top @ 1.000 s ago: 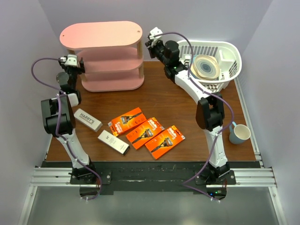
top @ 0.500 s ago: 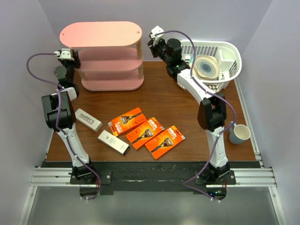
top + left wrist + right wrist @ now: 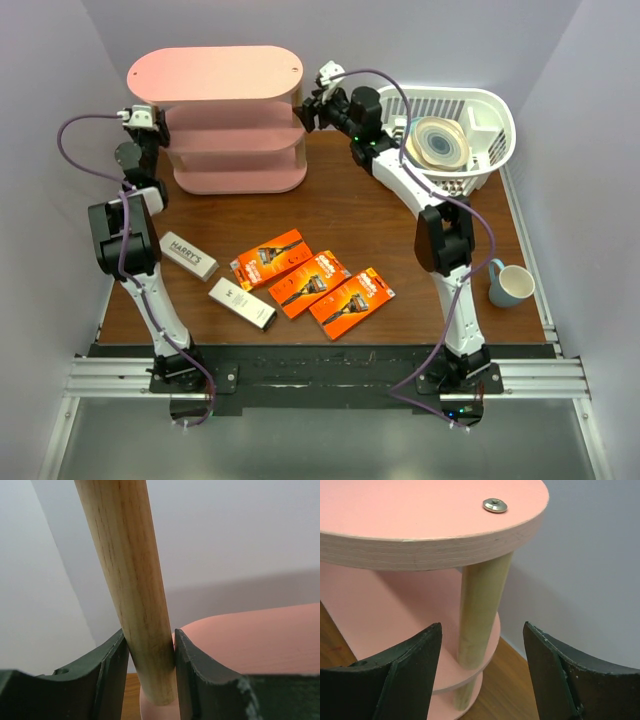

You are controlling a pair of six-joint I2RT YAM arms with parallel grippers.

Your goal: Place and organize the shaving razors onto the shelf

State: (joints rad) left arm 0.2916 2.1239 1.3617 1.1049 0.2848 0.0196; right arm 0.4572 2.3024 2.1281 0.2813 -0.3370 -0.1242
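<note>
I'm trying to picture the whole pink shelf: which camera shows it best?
The top external view: the shelf shows whole, all three tiers. The left wrist view shows only one wooden post clamped in the left gripper and part of a pink tier; the right wrist view shows just one end, beyond the open right gripper.

HARRY'S stands in dark capitals on the left-hand whitish-grey box [image 3: 187, 255], while the lettering on the second box [image 3: 241, 303] and the orange packs [image 3: 311, 284] is too small to read.
</note>
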